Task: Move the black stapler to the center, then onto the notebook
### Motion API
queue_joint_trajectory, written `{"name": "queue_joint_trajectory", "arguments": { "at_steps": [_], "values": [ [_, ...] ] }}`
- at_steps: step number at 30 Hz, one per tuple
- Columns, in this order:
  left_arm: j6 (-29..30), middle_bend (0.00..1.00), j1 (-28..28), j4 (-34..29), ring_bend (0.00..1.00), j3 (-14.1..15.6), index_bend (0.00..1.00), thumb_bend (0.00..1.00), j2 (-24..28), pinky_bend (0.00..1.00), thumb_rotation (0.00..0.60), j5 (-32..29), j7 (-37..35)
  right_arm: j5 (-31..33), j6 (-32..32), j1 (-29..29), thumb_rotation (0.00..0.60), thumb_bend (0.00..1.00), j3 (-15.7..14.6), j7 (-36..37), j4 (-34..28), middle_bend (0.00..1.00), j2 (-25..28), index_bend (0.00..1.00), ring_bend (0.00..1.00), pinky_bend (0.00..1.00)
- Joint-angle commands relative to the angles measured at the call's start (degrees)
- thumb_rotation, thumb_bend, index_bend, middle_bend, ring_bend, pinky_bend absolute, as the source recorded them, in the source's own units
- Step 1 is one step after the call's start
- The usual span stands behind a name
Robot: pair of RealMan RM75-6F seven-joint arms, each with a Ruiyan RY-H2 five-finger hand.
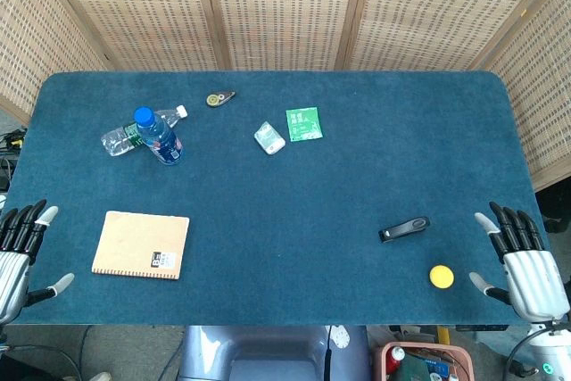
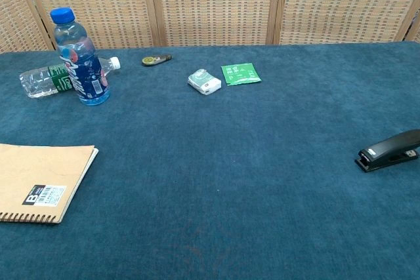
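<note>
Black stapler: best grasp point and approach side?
Judging by its pose, grip the black stapler across its narrow body near mid-length, coming from above with the right hand, which is the nearer one. It lies flat on the blue table, long axis roughly left-right, both long sides clear.

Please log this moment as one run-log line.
stage: pre-grasp | stapler: on table, untouched, right side | notebook: left side, bare | left hand: open, at edge | right hand: open, near stapler

table (image 1: 357, 185): I see matt blue cloth
stapler (image 1: 403, 228): glossy black plastic
notebook (image 1: 141, 244): matt tan paper
screen (image 1: 285, 6): woven cane, wood
</note>
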Motion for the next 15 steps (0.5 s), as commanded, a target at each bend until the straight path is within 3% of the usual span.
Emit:
{"name": "queue_joint_trajectory", "arguments": {
  "at_steps": [1,6,15],
  "values": [
    [-0.6,0.00,-0.4,-0.1,0.00,-0.6,0.00,0.03,-0.3,0.00,0.600,-1.0,0.4,-4.2,-5.9,5.8,0.600,0.00,0.6,1.3,5.1,0.00,-1.8,0.04,0.00,0.00],
    [-1.3,0.00,-1.1,0.6,0.00,-1.9,0.00,0.04,-1.3,0.00,0.600,-2.6,1.8,-5.9,-14.0,12.7,0.600,0.00,0.8,3.0,13.3,0.02,-7.5,0.06,0.00,0.00],
    [-3.8,0.00,-2.1,-0.2,0.00,-3.1,0.00,0.04,-1.7,0.00,0.600,-6.7,3.6,-5.3,-23.3,18.8,0.600,0.01,-0.2,2.8,23.5,0.04,-15.9,0.09,0.00,0.00]
  ]
}}
